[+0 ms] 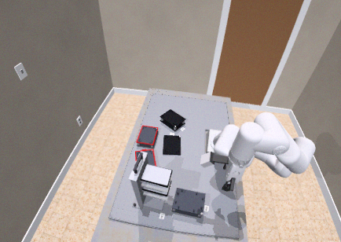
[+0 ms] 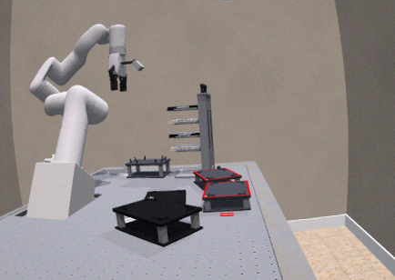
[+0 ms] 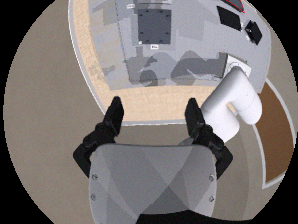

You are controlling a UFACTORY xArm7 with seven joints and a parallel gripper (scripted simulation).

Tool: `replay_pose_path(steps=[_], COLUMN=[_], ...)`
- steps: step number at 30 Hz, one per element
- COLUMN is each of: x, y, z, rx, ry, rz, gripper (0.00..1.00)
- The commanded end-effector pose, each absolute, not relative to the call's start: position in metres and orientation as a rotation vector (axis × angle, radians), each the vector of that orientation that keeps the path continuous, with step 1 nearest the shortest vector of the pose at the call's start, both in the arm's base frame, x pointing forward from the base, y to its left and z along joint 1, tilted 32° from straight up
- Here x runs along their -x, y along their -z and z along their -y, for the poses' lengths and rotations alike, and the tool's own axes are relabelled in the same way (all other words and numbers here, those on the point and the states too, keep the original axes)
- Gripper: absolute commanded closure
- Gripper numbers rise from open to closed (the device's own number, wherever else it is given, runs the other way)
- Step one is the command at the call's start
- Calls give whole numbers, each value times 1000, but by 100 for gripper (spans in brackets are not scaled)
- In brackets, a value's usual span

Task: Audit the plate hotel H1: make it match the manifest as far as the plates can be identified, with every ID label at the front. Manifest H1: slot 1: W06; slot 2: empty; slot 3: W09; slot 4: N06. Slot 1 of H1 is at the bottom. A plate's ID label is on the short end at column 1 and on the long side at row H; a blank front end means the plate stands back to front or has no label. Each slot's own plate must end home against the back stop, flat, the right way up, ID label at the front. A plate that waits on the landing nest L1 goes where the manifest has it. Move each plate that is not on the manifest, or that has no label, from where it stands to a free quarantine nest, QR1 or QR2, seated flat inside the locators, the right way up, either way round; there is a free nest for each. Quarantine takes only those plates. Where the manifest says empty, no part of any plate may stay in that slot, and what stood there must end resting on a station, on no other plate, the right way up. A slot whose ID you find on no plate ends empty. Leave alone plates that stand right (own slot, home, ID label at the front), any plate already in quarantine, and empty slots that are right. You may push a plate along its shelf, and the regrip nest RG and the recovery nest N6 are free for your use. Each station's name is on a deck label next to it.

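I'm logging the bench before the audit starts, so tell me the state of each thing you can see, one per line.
End effector: open, holding nothing, raised high above the table.
Plate tower: upright, four shelves each holding a plate.
Near red-edged nest: holds no plate.
Far red-edged nest: contents hard to tell.
Black stand: only its own bare deck on top, turned askew.

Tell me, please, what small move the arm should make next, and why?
Probably carry the hand across towards the front of the plate hotel and lower it. The hand hangs open and empty, high above the deck near the arm's base, far from the four shelves. From here no plate's front label can be read, so a closer look seems the sensible first step.
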State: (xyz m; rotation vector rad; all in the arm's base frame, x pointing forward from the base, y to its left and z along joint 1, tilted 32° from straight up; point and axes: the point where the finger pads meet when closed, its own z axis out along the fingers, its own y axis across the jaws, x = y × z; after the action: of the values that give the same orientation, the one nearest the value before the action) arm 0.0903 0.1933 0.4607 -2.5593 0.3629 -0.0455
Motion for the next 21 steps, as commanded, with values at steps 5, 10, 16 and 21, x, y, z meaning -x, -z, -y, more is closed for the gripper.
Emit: replay_pose_path(steps=[5,10,16,21], x=[-88,-86,-86,-86], y=[-481,-493,-495,-495], z=[-181,-174,-172,-172], rx=[2558,2558,2558,2558], ry=[46,46,46,46], rz=[-362,-362,-362,-362], gripper=[0,0,0,0])
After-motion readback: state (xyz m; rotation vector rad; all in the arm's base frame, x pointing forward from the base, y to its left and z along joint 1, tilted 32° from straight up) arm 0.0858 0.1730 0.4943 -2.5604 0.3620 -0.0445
